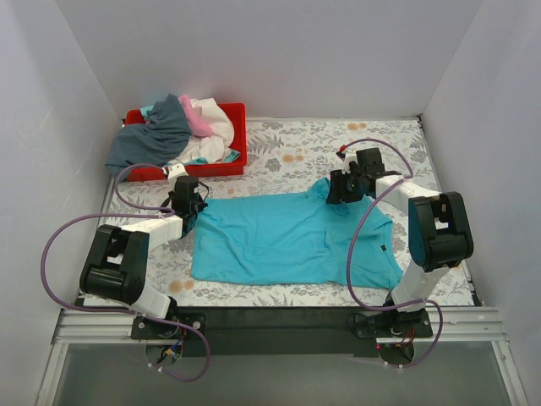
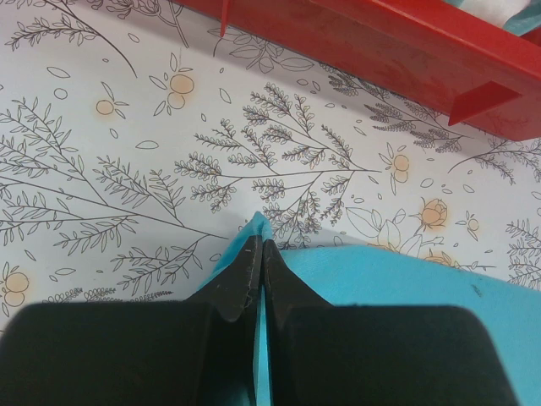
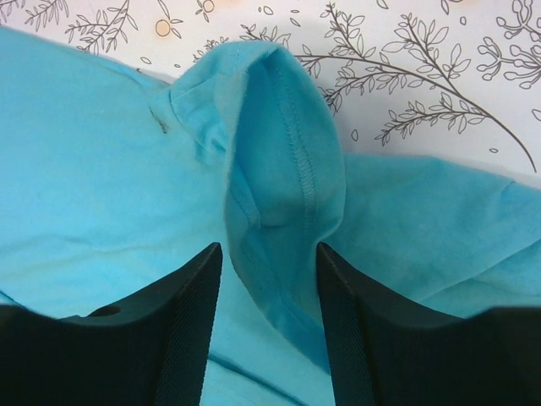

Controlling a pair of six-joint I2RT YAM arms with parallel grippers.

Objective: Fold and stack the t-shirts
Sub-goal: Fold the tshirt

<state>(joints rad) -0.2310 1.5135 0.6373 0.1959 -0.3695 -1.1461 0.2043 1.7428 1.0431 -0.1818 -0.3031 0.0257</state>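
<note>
The left gripper (image 2: 258, 254) pinched the blue shirt (image 1: 279, 241) by its ten o'clock corner. The right gripper (image 3: 269, 250) stood open around the one o'clock sleeve (image 3: 287, 152) and likely had to pinch it before folding

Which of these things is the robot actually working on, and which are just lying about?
Job:
- turquoise t-shirt, spread out

Lying about:
- heaped shirts, grey, white and pink
- red tray
- floral table cover

High rear overview, close wrist views, shared turquoise t-shirt (image 1: 279, 237)
</note>
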